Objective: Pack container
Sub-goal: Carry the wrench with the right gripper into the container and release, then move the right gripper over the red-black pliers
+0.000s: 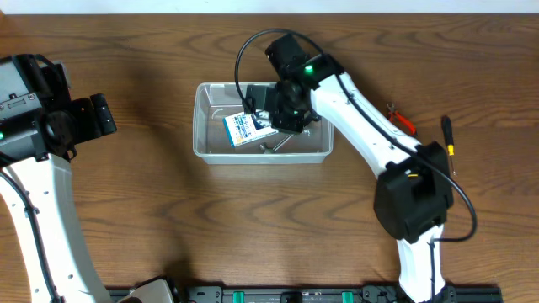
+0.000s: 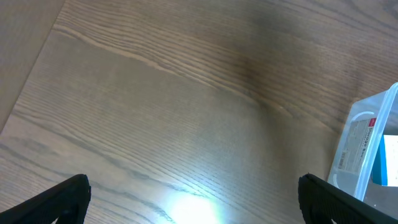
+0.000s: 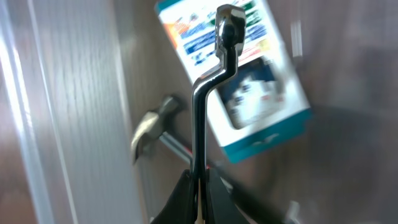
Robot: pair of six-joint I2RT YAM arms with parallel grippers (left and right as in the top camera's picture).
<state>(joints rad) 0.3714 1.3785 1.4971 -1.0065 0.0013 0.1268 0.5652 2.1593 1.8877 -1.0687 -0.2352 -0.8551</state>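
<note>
1. Your left gripper point(image 2: 196, 205) hangs wide and empty, left of the container point(image 1: 261, 157), which sits mid-table.
2. Your right gripper point(image 3: 199, 186) pinches a bent steel tool point(image 3: 198, 124) over the card box point(image 3: 249, 93) inside the container. Let go while it's tilted and it may catch the rim or bounce out.
3. Below it, a hammer-like head point(image 3: 151, 129) is blurred, and I can't make out the tool's far tip.

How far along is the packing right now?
Done: the card box and a small hammer lie inside the container. In hand: the right gripper is shut on a bent chrome tool over the container. Remaining: orange-handled pliers and a screwdriver lie on the table; the left gripper is open, empty.
</note>
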